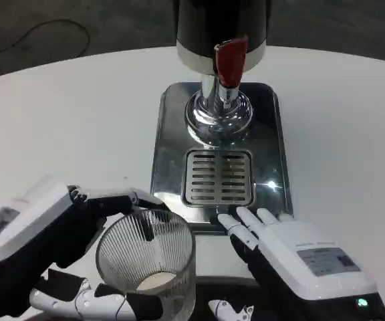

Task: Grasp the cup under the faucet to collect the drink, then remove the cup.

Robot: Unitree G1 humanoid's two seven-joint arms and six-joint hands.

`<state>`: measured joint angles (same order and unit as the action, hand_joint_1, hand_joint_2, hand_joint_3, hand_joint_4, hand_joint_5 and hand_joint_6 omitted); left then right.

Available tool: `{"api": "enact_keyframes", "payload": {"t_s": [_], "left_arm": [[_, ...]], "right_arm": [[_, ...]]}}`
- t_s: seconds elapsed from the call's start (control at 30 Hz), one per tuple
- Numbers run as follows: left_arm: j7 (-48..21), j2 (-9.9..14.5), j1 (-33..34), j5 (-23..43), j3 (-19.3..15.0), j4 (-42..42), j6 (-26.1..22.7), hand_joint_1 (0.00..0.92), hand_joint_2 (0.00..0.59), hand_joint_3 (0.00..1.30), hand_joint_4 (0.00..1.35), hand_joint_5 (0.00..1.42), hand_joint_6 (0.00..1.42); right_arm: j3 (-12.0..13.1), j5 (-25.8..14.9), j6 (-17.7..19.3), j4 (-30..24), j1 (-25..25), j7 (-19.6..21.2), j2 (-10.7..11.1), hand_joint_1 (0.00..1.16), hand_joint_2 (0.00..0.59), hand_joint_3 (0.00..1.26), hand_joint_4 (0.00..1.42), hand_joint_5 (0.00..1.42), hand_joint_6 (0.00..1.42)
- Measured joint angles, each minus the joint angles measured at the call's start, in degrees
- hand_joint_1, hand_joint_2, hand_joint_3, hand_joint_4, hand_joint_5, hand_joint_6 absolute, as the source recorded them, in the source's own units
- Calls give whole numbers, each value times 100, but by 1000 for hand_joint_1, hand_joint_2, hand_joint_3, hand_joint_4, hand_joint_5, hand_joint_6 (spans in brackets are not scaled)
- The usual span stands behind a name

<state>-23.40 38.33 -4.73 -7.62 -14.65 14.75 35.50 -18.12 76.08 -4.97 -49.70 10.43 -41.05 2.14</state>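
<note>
A clear ribbed cup (147, 263) is held up over the table's near edge, left of centre, with a pale patch at its bottom. My left hand (52, 247) grips it, fingers wrapped around its far and near sides. The faucet (219, 100), chrome with a red lever (230, 61), hangs from a black dispenser (220, 30) at the back. Below it lies a slotted drip grate (219, 177) in a steel tray (169, 154). My right hand (293, 257) hovers flat and open above the tray's near edge, fingertips pointing towards the grate.
White table surface (65, 127) spreads wide to the left and to the right of the tray. A dark floor with a cable (39, 33) lies beyond the table's far edge.
</note>
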Motion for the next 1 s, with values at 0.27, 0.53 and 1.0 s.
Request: {"api": "enact_keyframes", "payload": {"t_s": [0.27, 0.53, 1.0], "left_arm": [[1, -2, 221, -160, 151, -110, -6, 451, 190, 1037, 1297, 1424, 1424], [2, -3, 677, -242, 235, -403, -120, 451, 190, 1037, 1296, 1424, 1424], [157, -23, 1338, -695, 488, -1169, -185, 451, 190, 1037, 1296, 1424, 1424]], "right_arm": [[16, -1, -18, -37, -6, 0, -40, 291, 438, 75, 0, 0, 0], [111, -16, -18, -235, 60, 1, -48, 291, 438, 75, 0, 0, 0], [272, -119, 8, -572, 414, 1, -37, 291, 438, 75, 0, 0, 0]]}}
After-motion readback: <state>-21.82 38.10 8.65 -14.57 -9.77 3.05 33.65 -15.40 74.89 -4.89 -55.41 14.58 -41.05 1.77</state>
